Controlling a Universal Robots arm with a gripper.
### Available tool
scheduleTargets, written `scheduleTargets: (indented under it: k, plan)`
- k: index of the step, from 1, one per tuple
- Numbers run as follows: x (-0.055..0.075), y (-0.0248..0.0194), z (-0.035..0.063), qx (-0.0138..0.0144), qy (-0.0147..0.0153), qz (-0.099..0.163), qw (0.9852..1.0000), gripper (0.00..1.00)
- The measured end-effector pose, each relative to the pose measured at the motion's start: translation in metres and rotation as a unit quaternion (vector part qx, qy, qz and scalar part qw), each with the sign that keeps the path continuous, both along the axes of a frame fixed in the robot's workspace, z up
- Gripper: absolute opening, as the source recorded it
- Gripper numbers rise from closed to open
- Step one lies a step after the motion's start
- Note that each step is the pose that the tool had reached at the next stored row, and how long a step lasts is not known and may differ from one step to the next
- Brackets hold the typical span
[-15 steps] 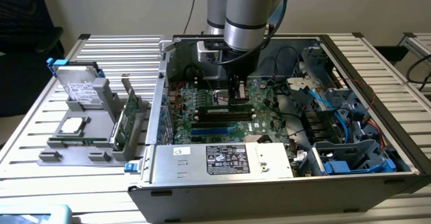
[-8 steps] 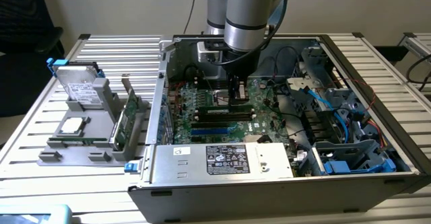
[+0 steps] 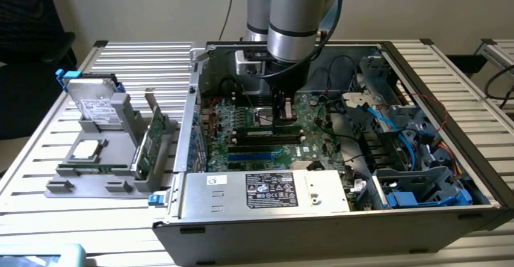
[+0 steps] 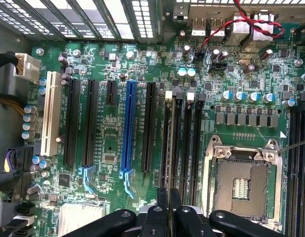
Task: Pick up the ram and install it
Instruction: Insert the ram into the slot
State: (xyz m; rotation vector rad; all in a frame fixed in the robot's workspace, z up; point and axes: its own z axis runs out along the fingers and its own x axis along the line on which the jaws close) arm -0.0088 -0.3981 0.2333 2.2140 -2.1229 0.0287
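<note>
An open case (image 3: 321, 237) is seen lying on a slatted table (image 3: 136, 56), with the arm (image 3: 293, 20) reaching down into it from above. The gripper (image 3: 281, 122) is lowered over the memory slots of the motherboard (image 3: 313, 113). The ram (image 3: 265, 131) is seen directly beneath it, set lengthwise along the memory slot nearest the power supply (image 3: 265, 189), its pale label facing that unit. The jaws are drawn narrow and are clamped on the upper edge of the ram near its middle. Whether the ram is fully seated cannot be told. In the wrist view the gripper (image 4: 169, 193) is shown with its two fingers (image 4: 163, 197) almost together, aligned with one of the black slots just beside the CPU socket (image 4: 241, 187); a blue slot (image 4: 128, 128) is seen further off on the motherboard (image 4: 110, 133). On the exterior view's left, well apart from the case, a grey holder (image 3: 88, 183) is placed on the table, carrying a hard drive (image 3: 96, 107) and a green card (image 3: 153, 144).
</note>
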Motion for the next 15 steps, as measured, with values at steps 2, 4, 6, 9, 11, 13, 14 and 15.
scheduleTargets:
  k: [2,4,6,9,11,13,14,15]
  plan:
    - [0.0000,0.0000,-0.0005,-0.0002,0.0000,0.000,1.0000,0.13]
    - [0.0000,-0.0003,-0.0006,-0.0002,0.0000,0.000,1.0000,0.13]
    - [0.0000,-0.0003,-0.0011,-0.0003,0.0000,0.000,1.0000,0.13]
    - [0.0000,-0.0003,-0.0022,-0.0006,0.0000,-0.001,1.0000,0.13]
    - [0.0000,-0.0003,-0.0027,-0.0009,0.0000,-0.002,1.0000,0.13]
    - [0.0000,-0.0003,-0.0032,-0.0010,0.0000,-0.002,1.0000,0.13]
    - [0.0000,-0.0003,-0.0033,-0.0009,0.0000,-0.002,1.0000,0.13]
    - [0.0000,-0.0003,-0.0034,-0.0010,0.0000,-0.003,1.0000,0.13]
